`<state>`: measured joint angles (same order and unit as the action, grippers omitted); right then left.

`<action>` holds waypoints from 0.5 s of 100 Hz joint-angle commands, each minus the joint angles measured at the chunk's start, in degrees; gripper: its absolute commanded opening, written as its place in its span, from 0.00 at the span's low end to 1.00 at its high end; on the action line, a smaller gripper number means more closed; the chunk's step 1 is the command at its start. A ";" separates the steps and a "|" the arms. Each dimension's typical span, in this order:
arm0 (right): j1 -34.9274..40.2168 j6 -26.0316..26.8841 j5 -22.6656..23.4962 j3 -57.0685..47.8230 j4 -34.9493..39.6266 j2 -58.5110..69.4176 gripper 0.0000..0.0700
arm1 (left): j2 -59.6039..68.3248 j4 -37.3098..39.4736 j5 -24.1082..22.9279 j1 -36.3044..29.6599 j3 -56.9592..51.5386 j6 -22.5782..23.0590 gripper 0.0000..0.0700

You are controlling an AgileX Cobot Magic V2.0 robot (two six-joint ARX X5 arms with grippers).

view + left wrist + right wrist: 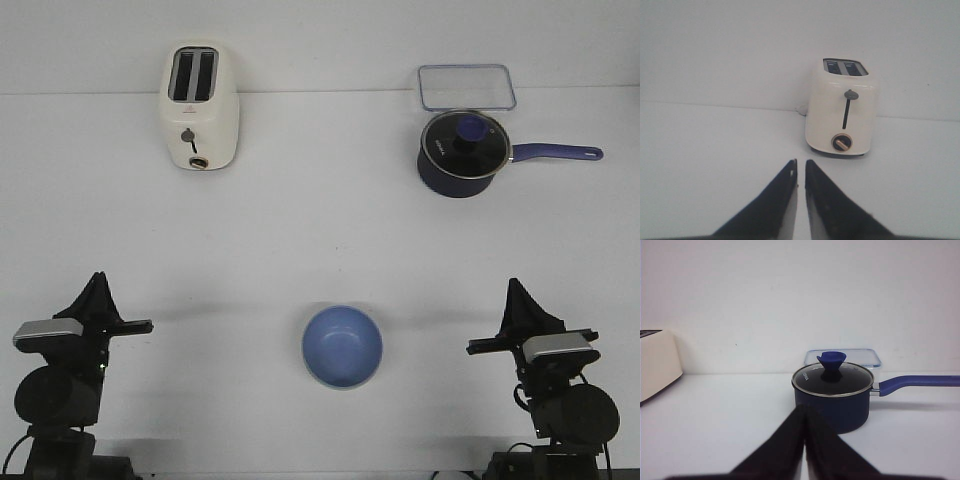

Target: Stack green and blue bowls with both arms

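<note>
Your left gripper (99, 283) sits at the near left edge of the table (300, 220), fingers pointing forward. In the left wrist view its tips (801, 167) are nearly together, only a thin sliver of white between them, nothing held. Your right gripper (518, 292) mirrors it at the near right edge. In the right wrist view its tips (805, 412) are pressed together, also holding nothing.

The blue bowl (342, 346) sits upright between the two grippers, slightly nearer the robot than the fingertips, well apart from both, a bit closer to the right one. You see only a blue bowl from the front. Whether the green one is nested under it, you cannot tell from this angle. Neither wrist camera catches the bowl.

Farther out, straight ahead of your left gripper and slightly to its right, stands a cream two-slot toaster (200, 106), lever and knob facing the robot, also seen in the left wrist view (841, 111). Ahead of your right gripper, a little to its left, is a dark navy saucepan (463, 152) with a glass lid, its handle (556, 152) pointing right. Just behind the pan lies a clear rectangular container (466, 86), close to it from the front view.
</note>
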<state>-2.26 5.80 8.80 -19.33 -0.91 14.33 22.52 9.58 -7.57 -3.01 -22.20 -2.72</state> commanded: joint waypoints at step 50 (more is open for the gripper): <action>0.04 0.35 -0.17 -0.13 -0.76 -0.09 0.00 | -4.61 0.94 -0.02 1.68 3.32 0.63 0.02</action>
<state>-2.26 5.80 8.80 -19.33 -0.91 14.33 19.09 10.22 -7.57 -1.85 -20.78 -2.44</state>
